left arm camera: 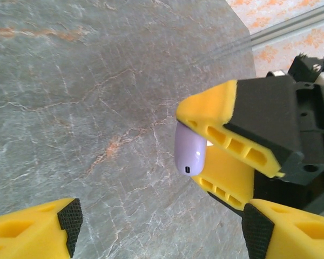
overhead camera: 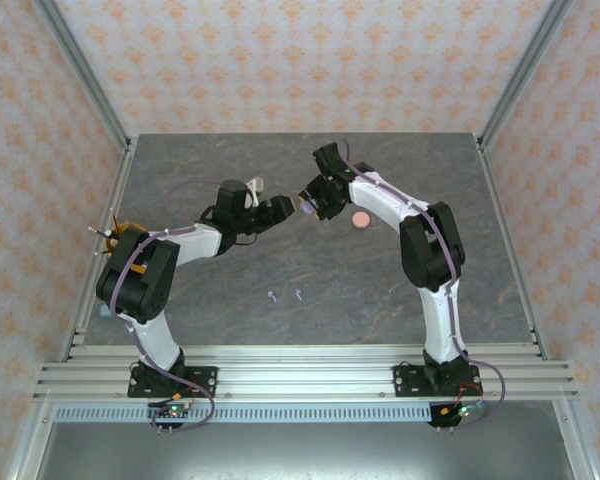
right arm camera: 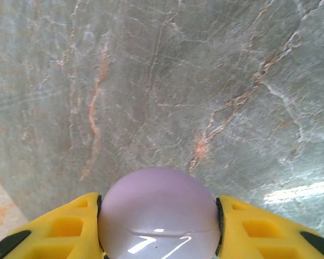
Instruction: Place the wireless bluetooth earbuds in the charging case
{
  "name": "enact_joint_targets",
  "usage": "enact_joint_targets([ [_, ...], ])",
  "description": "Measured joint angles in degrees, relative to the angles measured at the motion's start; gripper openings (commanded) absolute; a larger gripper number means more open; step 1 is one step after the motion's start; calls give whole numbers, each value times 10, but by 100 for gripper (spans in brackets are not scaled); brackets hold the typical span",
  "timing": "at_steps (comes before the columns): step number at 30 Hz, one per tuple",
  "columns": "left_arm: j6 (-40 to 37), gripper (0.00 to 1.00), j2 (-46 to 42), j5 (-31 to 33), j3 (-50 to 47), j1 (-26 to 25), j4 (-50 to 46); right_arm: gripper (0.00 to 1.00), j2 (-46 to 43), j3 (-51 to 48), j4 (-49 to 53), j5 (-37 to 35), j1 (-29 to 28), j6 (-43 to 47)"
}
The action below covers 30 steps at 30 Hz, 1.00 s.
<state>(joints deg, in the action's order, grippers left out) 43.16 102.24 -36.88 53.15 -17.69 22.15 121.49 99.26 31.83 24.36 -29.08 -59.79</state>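
My right gripper [overhead camera: 308, 200] is shut on a round pale purple charging case [right arm camera: 159, 213], its yellow fingers [right arm camera: 59, 229] pressed on both sides. In the left wrist view the case [left arm camera: 190, 154] pokes out from between those fingers, held above the table. My left gripper [left arm camera: 162, 232] faces it from just to the left, open, with nothing between its pads [left arm camera: 69, 218]. From above, the left gripper [overhead camera: 280, 209] sits tip to tip with the right one. Two tiny pale purple earbuds [overhead camera: 271, 296] [overhead camera: 299, 294] lie on the table nearer the arm bases.
A round pink case [overhead camera: 360, 219] lies on the grey marble table [overhead camera: 230, 330] just right of the right gripper. Metal frame rails [overhead camera: 100, 250] border the table on the left, right and near side.
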Motion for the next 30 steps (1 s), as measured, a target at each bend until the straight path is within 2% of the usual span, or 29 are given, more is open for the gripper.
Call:
enact_joint_targets([
  [17, 14, 64, 40, -3, 17, -21, 54, 42, -13, -21, -41, 28, 0, -43],
  [30, 21, 60, 65, -2, 32, -22, 67, 41, -26, -40, -54, 40, 0, -53],
])
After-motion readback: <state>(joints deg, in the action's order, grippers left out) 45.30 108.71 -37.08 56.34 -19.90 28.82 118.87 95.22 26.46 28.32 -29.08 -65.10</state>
